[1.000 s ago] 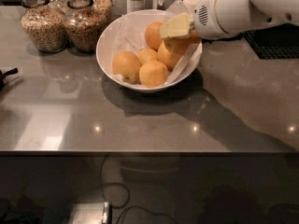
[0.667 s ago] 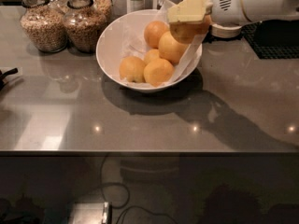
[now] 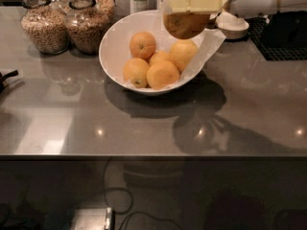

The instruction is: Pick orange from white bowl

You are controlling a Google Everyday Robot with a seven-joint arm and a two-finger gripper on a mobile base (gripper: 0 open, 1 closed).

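Camera view shows my gripper point(image 3: 194, 6) clamped on the orange point(image 3: 186, 27) from above, so the fruit hangs directly beneath it, over the white bowl point(image 3: 112, 51) at its right rear rim, clear of the five smaller oranges point(image 3: 153, 63).

Gripper point(image 3: 190, 12) holding orange point(image 3: 186, 28) over white bowl point(image 3: 113, 51) rim; jars point(image 3: 88, 28) near bowl; front counter point(image 3: 144, 126) open.

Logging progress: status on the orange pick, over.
Gripper shut on large dull-orange dimpled orange, held over wide glossy white bowl, far right rim. Smaller yellower oranges lie in bowl. Glass grain jars stand left, apart.
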